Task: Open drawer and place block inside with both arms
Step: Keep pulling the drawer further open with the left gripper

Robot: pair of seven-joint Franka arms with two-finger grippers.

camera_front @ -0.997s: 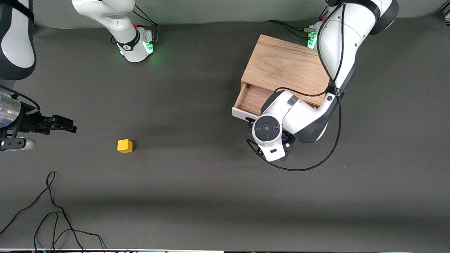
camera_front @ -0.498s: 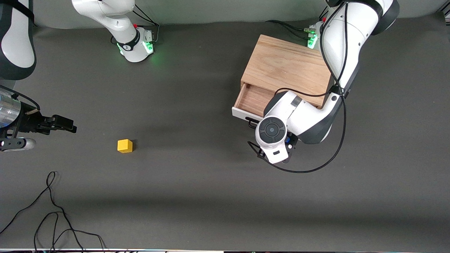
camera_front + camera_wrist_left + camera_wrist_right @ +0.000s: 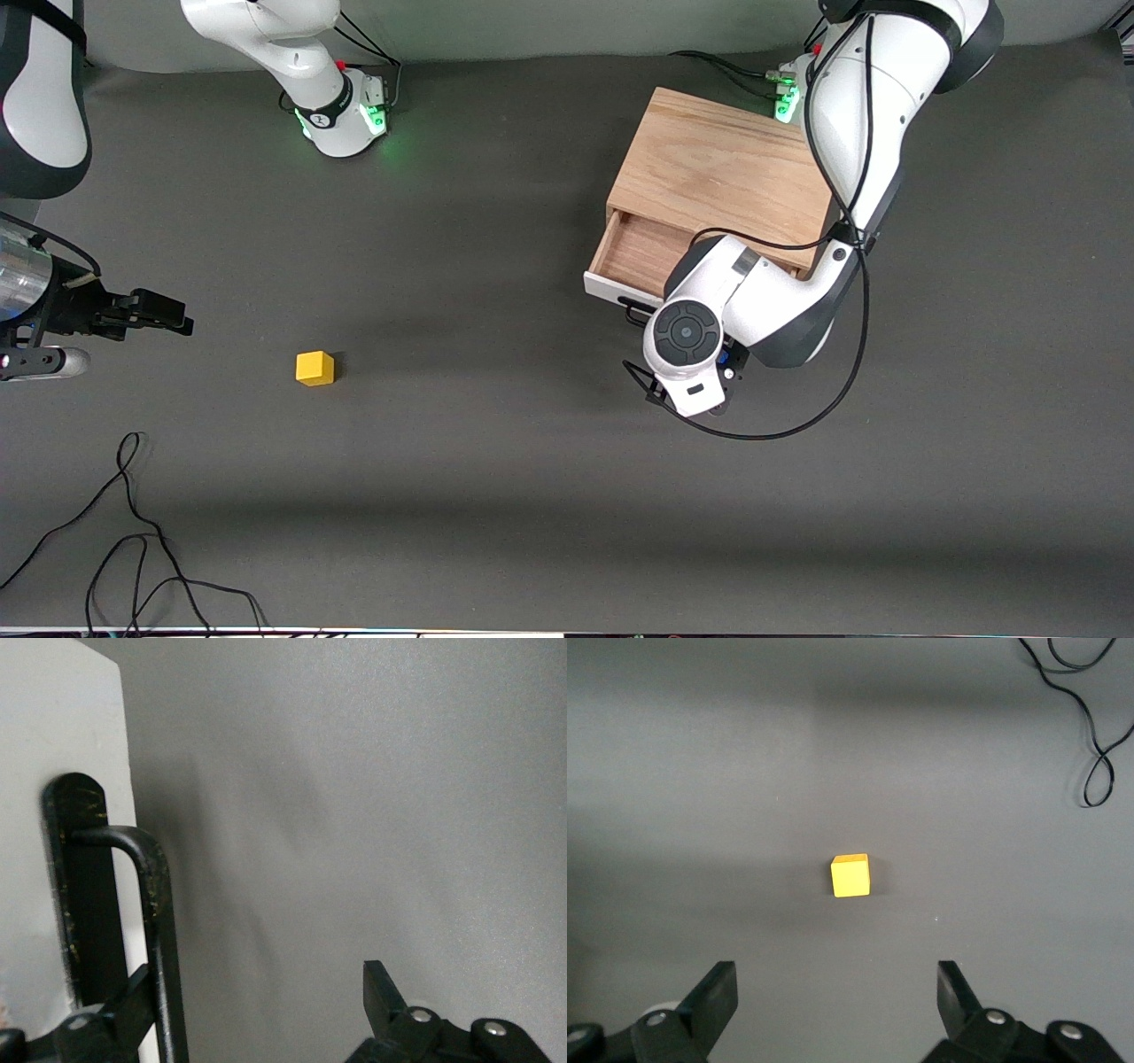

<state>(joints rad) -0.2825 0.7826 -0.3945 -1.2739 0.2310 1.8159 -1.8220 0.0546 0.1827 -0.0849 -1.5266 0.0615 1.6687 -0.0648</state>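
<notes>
The drawer [image 3: 631, 251] stands partly pulled out of the wooden box [image 3: 714, 167], with its wood floor showing. Its white front [image 3: 53, 815] carries the black bar handle [image 3: 158, 930]. My left gripper [image 3: 257, 979] is open at that handle, with one finger tucked between the bar and the drawer front and the other well clear on the mat side. In the front view the left arm's wrist [image 3: 687, 341] hides the gripper. The yellow block [image 3: 314, 368] lies on the mat toward the right arm's end. My right gripper [image 3: 836, 970] hangs open above the mat with the block [image 3: 850, 875] ahead of it, nothing between its fingers.
Loose black cables [image 3: 133, 532] curl on the mat nearer the front camera than the block, at the right arm's end. The left arm's own cable [image 3: 797, 416] loops beside its wrist. Both green-lit bases [image 3: 359, 120] stand along the table's robot edge.
The left arm's wrist has shifted slightly toward the front camera and the left arm's end. The drawer, the block and the right arm have not visibly moved.
</notes>
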